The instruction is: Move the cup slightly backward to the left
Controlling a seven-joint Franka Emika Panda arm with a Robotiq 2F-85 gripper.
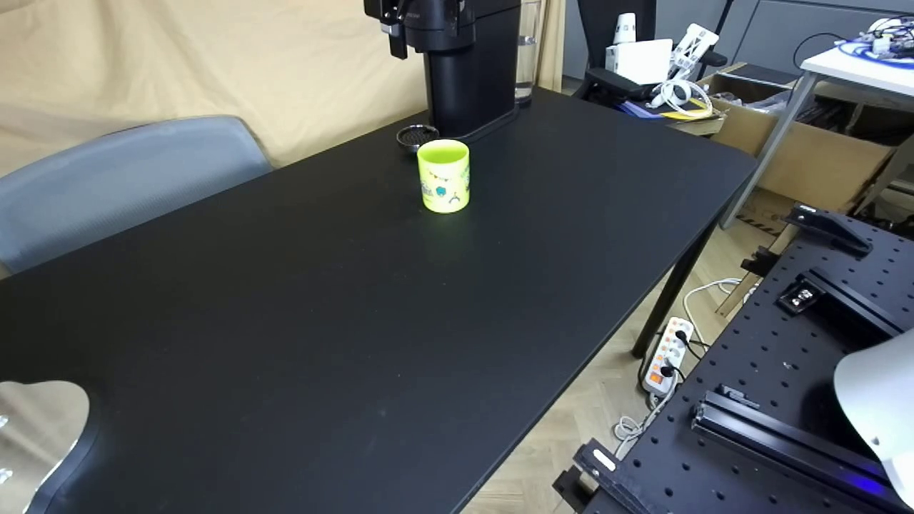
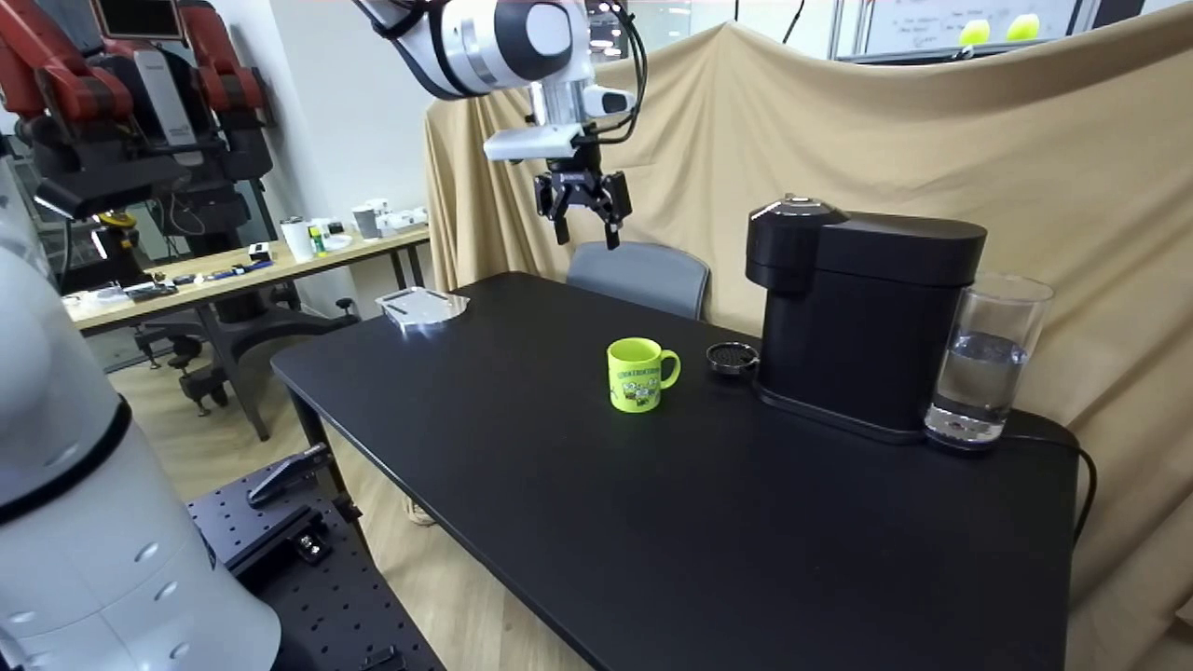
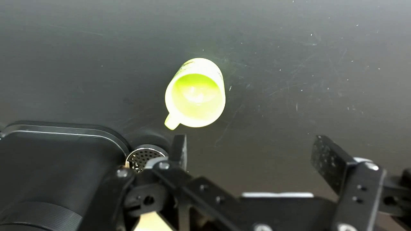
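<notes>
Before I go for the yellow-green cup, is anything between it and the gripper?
Nothing visible stands between the open gripper and the cup. On the side its handle points to sit a round perforated tray and a black coffee machine; neither is in between, though they may be worth watching.

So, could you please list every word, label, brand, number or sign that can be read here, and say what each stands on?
None can be read with certainty.
Yellow-green cup: a line of lettering on its side in an exterior view, too blurred to read.
Whiteboard in the background: writing, too blurred to read.
Gripper: a pale mark, too small to tell whether it is a word.
</notes>
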